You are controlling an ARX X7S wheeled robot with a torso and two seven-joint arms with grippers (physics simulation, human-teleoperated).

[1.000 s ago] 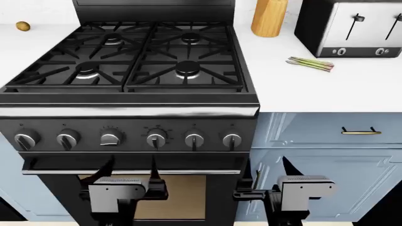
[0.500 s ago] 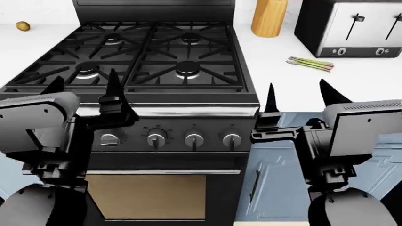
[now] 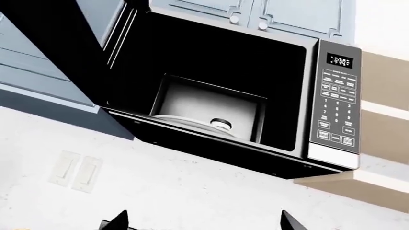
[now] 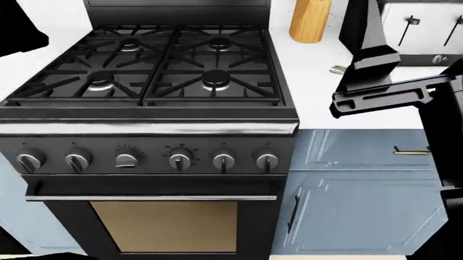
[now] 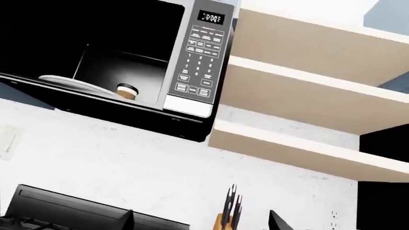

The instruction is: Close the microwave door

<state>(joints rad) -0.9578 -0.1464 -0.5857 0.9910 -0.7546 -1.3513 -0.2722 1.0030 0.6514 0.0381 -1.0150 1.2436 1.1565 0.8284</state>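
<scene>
The microwave point(image 3: 335, 96) hangs above the range and is out of the head view. Its door point(image 3: 51, 48) stands swung wide open on the side away from the keypad. Inside sit a turntable plate point(image 3: 185, 120) and a small cup point(image 3: 221, 123). My left gripper point(image 3: 204, 223) is open, well below the microwave, touching nothing. The right wrist view also shows the microwave point(image 5: 198, 52), the plate point(image 5: 70, 82) and the cup point(image 5: 126, 91). My right gripper point(image 5: 203, 221) is open and empty. In the head view one of its fingers point(image 4: 370, 38) rises at the upper right.
A gas stove point(image 4: 159, 70) with an oven fills the head view. A toaster point(image 4: 419, 32) and a wooden knife block point(image 4: 309, 19) stand on the white counter point(image 4: 376, 103). Open wooden shelves point(image 5: 307, 96) run beside the microwave. Cabinets point(image 3: 288, 14) hang above it.
Both arms have risen from in front of the oven door. The left one has almost left the head view at top left, and the right one now stands high at the right.
</scene>
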